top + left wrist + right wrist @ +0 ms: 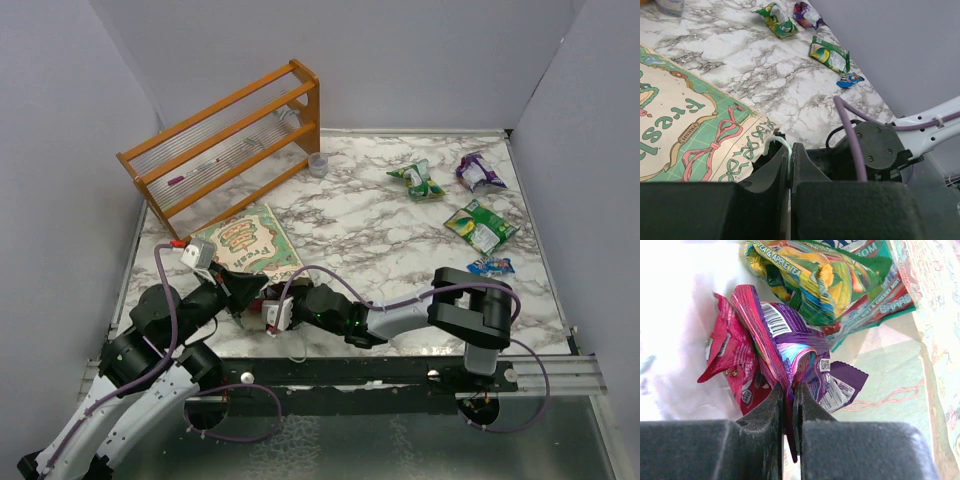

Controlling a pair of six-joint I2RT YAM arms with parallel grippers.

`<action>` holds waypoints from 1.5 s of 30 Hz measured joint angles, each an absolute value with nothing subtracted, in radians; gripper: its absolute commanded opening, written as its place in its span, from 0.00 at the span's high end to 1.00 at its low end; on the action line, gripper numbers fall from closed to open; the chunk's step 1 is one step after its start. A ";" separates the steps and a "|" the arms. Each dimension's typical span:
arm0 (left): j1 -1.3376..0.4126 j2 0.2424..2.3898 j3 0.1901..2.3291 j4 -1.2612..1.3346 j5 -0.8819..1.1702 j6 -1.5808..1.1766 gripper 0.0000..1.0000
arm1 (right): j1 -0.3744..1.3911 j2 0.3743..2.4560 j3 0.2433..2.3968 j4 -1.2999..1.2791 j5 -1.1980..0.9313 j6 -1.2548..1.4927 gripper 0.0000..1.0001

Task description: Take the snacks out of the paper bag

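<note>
Here, left arm [160, 325]: comes up from the near left corner with the elbow folded, the forearm pointing right and away toward the bag's near edge.
Wooden rack [225, 135]: orange, standing slantwise at the far left of the marble surface [350, 225], well apart from both tools.
Left tool [790, 150]: clenched on the near rim of the paper bag [245, 245]; a pale strip of that rim shows between the fingertips.
Paper bag: lies flat with its printed front up, just in front of the rack, its mouth toward the arms.
Right tool [791, 390]: inside the bag's mouth, just beside the left tool, clamped on a crumpled purple-and-magenta packet [792, 340] by its lower fold.
Inside the bag: a red packet [725, 355] touches the held one on its left; a multicolour packet [810, 280] lies deeper in.
Small cup [318, 165]: pale, just beside the rack's right end.
Right arm [400, 318]: the shoulder link is raised at the near right and the forearm is stretched low and leftward along the near edge.
Loose packets: a crumpled green packet [418, 180], a purple packet [480, 172], a flat green packet [480, 226] and a small blue packet [492, 266] lie on the right side, well apart from the bag.
</note>
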State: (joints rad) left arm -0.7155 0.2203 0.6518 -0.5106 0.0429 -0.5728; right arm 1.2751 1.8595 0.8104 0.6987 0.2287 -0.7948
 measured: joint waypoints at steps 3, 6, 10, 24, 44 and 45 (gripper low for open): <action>-0.715 0.233 0.652 -0.511 0.041 -0.574 1.00 | 1.293 1.809 0.760 0.702 0.200 -0.705 0.99; -0.715 0.245 0.652 -0.511 0.040 -0.574 1.00 | 1.294 1.784 0.735 0.719 0.194 -0.643 0.99; -0.715 0.250 0.652 -0.511 0.040 -0.575 1.00 | 1.294 1.790 0.736 0.771 0.226 -0.603 0.99; -0.715 0.248 0.725 -0.482 0.030 -0.602 1.00 | 1.295 1.782 0.770 0.894 0.267 -0.582 0.99; -0.715 0.152 0.658 -0.501 -0.067 -0.589 1.00 | 1.303 1.085 0.503 0.376 -0.329 -0.492 0.99; -0.715 0.151 0.658 -0.501 -0.069 -0.589 1.00 | 1.304 1.029 0.503 0.333 -0.351 -0.484 0.99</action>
